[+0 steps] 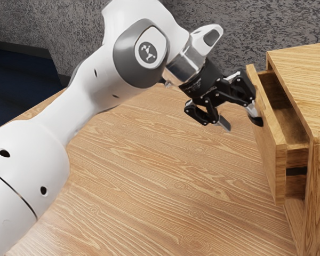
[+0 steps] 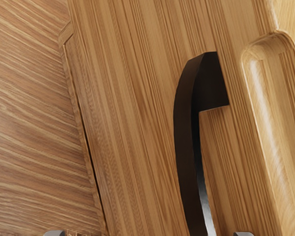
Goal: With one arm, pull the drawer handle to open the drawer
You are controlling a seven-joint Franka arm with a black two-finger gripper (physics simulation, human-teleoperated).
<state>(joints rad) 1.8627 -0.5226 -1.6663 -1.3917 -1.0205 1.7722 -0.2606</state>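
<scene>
The drawer [image 1: 268, 140] is seen partly drawn out of the cabinet [image 1: 309, 80], with its front panel standing clear of the cabinet's face and its hollow exposed at the top. The black handle [image 1: 259, 122] is fixed on that front panel, on the side away from the cabinet. The pincer [image 1: 240, 121] is held just before the panel, on the side away from the cabinet. Its jaws are spread wide, and nothing is gripped. In the wrist view the curved handle [image 2: 187, 162] is found between the two fingertips [image 2: 54, 232], so it is straddled but not clamped.

For the pull to be done well, the jaws would best be closed on the handle's bar, or one finger hooked firmly behind it. The hand should then be drawn straight away from the cabinet along the drawer's own line. A sideways or downward drag is judged likely to bind the drawer or let the handle slip free.

One arm [image 1: 96, 96], one pincer with two fingers, one cabinet, one pulled-out drawer, one handle and one tabletop [image 1: 149, 181] are counted.
</scene>
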